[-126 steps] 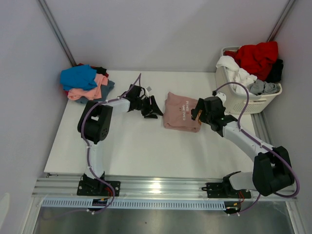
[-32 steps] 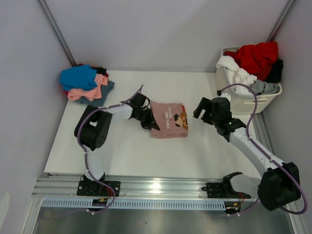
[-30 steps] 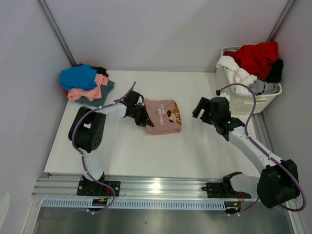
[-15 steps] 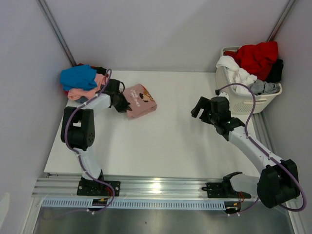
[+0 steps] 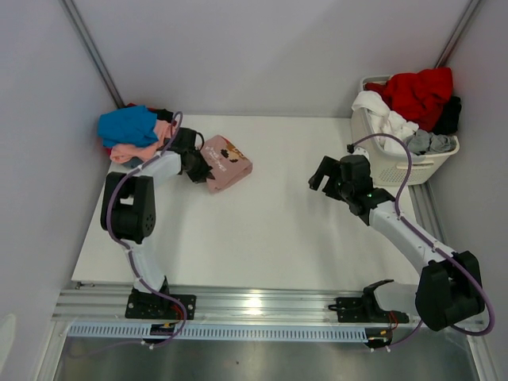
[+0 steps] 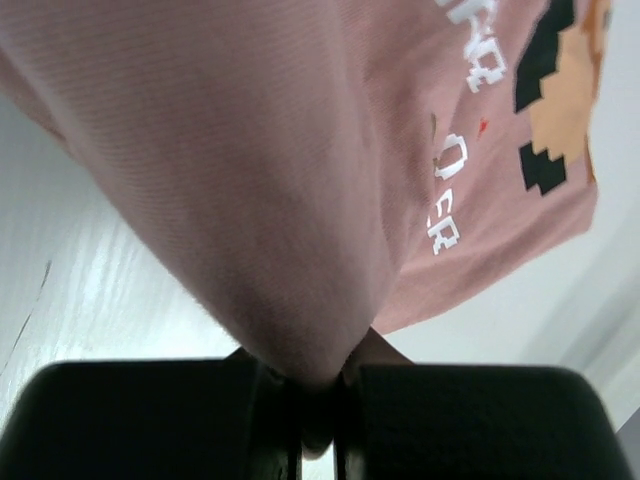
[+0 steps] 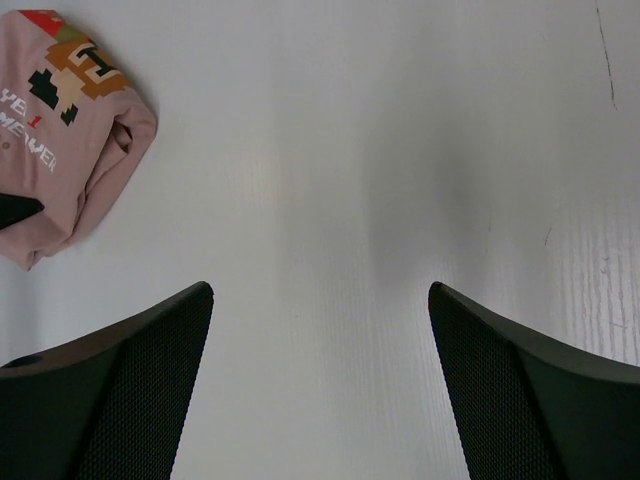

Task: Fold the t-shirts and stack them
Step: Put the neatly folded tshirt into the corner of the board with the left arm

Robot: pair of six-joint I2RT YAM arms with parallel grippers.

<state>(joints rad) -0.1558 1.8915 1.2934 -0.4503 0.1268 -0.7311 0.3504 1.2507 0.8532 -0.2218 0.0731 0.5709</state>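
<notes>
A folded dusty-pink t-shirt (image 5: 225,163) with a brown-orange cartoon and chest text lies at the table's back left. My left gripper (image 5: 198,166) is shut on its near-left edge; in the left wrist view the pink cloth (image 6: 300,200) bulges out from between the closed jaws. Just left of it sits a pile of folded t-shirts (image 5: 136,135), blue on top, salmon and slate beneath. My right gripper (image 5: 323,176) hovers open over bare table right of centre, with nothing between its fingers (image 7: 130,370). Its wrist view shows the pink t-shirt (image 7: 70,130) at the upper left.
A white slatted laundry basket (image 5: 397,163) stands at the back right corner, heaped with red (image 5: 419,91), white and grey clothes. Grey walls close in on the table at the back and left.
My left gripper has dragged the folded pink t-shirt from the table's middle to the back left, beside the pile. The right gripper, open, has shifted slightly left.
</notes>
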